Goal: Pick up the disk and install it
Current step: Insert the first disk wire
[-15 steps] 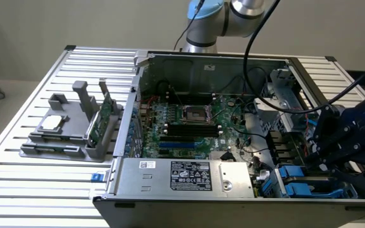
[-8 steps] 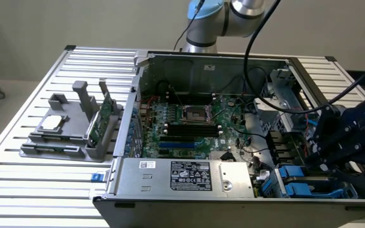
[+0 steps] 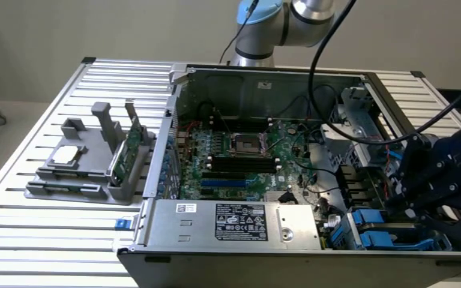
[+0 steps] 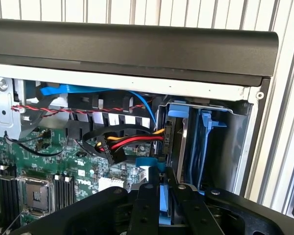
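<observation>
Two black fingers (image 4: 179, 205) of the gripper (image 4: 161, 210) are clamped on the blue edge of the disk (image 4: 162, 196), which stands on edge in the drive bay (image 4: 235, 142) at the computer case's (image 3: 254, 78) corner; behind lies the green motherboard (image 3: 239, 156).

**Silver-and-blue arm, black gripper**

The arm (image 3: 295, 21) has silver tubes and pale blue joint caps, with a black cable (image 3: 320, 54) trailing along it. The gripper (image 4: 161, 205) is matte black, with round screws on its fingers (image 4: 146, 208) and a blue light at its body's 3 o'clock side.
</observation>
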### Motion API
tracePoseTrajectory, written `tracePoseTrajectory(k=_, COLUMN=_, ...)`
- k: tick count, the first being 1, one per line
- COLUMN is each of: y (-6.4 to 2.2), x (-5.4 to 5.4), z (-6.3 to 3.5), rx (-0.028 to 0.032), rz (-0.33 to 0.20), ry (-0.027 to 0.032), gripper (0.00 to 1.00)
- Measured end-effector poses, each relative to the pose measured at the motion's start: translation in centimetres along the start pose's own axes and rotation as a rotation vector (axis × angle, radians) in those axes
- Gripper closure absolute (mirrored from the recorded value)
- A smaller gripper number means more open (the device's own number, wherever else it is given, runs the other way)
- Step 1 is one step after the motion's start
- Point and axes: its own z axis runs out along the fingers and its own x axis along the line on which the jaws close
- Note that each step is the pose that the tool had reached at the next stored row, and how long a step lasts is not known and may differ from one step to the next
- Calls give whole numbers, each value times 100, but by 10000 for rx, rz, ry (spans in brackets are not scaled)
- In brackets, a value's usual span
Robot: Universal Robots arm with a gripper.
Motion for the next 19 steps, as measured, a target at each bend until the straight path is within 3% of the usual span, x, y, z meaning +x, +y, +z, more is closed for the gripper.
tracePoseTrajectory(k=19, y=-2, x=-35, z=13, rx=-1, rz=2, ry=-1, gripper=83)
